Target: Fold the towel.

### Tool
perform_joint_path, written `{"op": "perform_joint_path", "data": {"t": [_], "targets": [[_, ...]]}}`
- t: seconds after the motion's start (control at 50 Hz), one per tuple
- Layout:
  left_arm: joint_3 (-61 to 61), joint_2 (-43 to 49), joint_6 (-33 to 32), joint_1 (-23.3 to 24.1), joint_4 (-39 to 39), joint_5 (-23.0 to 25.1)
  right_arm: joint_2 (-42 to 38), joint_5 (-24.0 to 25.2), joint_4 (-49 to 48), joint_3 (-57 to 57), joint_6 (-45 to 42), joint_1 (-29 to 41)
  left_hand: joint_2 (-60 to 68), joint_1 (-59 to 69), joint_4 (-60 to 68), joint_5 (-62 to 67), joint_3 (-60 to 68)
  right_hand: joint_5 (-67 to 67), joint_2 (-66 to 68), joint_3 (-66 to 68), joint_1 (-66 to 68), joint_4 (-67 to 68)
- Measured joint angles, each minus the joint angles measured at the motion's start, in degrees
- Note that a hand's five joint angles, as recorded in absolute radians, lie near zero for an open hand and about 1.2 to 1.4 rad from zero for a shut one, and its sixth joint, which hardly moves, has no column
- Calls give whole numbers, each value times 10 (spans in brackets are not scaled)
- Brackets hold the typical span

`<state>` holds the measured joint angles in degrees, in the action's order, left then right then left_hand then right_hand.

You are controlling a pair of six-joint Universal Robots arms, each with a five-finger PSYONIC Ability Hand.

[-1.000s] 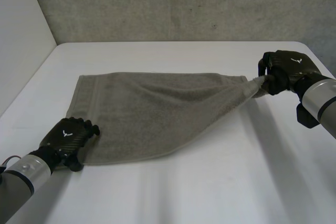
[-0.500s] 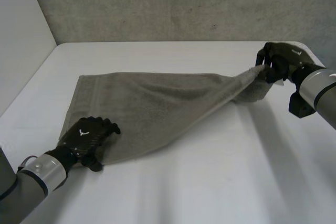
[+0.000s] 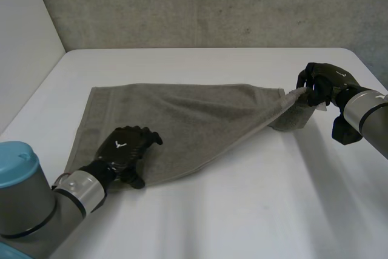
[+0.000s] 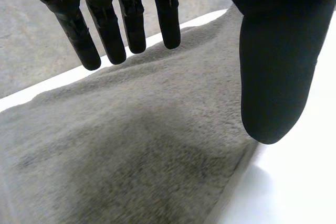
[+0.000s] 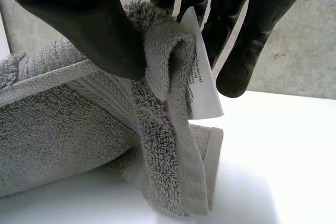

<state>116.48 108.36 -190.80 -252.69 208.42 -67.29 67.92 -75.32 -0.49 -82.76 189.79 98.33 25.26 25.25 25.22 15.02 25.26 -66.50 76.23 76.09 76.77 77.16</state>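
Note:
A grey-green towel [image 3: 182, 122] lies spread on the white table [image 3: 242, 210], its right corner lifted off the surface. My right hand [image 3: 321, 83] pinches that corner between thumb and fingers; in the right wrist view the towel corner [image 5: 163, 93] with its white care label [image 5: 202, 77] hangs from the right hand [image 5: 89, 19]. My left hand [image 3: 127, 150] rests over the towel's near left part, just inside the front edge. In the left wrist view the left hand [image 4: 273, 61] has straight fingers spread above the towel [image 4: 131, 150], holding nothing.
A grey concrete wall [image 3: 212, 4] stands behind the table's far edge. A pale wall [image 3: 24, 40] borders the table's left side. Bare table surface lies in front of the towel and to its right.
My left hand has moved rightward and farther in, from the towel's near left corner onto the cloth. My right hand still holds the raised corner, which rose slightly and came back down.

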Motion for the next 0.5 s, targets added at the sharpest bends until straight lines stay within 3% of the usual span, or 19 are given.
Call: {"op": "perform_joint_path", "data": {"t": [0.24,0.5], "targets": [[-49,47,-2,58,-2,-53,-13,-3,0,4,5,-6,0,0,0,1,0,0,0,0,0,0],[-72,67,14,73,-2,-57,-21,-7,0,8,4,-7,6,6,6,8,6,0,0,0,0,0]]}}
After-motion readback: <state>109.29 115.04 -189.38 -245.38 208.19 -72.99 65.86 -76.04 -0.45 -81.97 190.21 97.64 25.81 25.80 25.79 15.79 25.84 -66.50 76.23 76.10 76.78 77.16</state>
